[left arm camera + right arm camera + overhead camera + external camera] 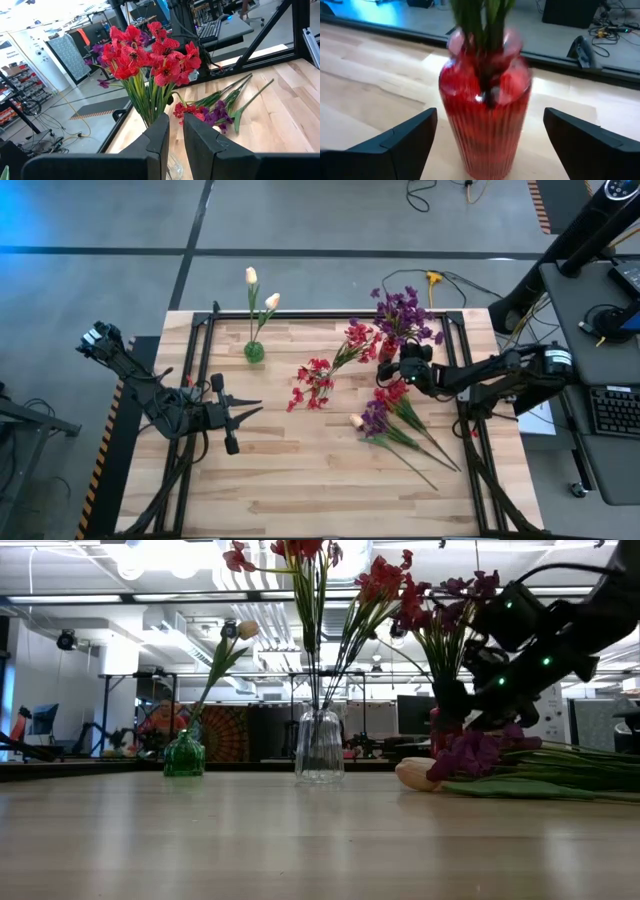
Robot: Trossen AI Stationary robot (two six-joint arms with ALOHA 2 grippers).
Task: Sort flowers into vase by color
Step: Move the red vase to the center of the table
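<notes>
Item: my right claw [487, 145], fingers spread wide and empty, straddling the red vase [485, 125] without touching it. My left claw [232, 418] waits well away across the table from that vase, fingers drawn together on nothing.

Risk: the red vase stands close between my open fingers; I judge that a careless sideways swing would knock it over and spill its stems. The loose flowers beside it could also be snagged.

Containers, placed from the red vase:
- Red vase: purple flowers [405, 312].
- Clear vase [319, 748], near it toward the table's middle: red flowers [150, 55].
- Green vase [254, 351], well apart, past the clear vase: cream tulips [260, 290].

Unsorted: a heap of purple and red flowers [395, 420] and one cream bud [415, 774], lying on the table just beside the red vase.
</notes>
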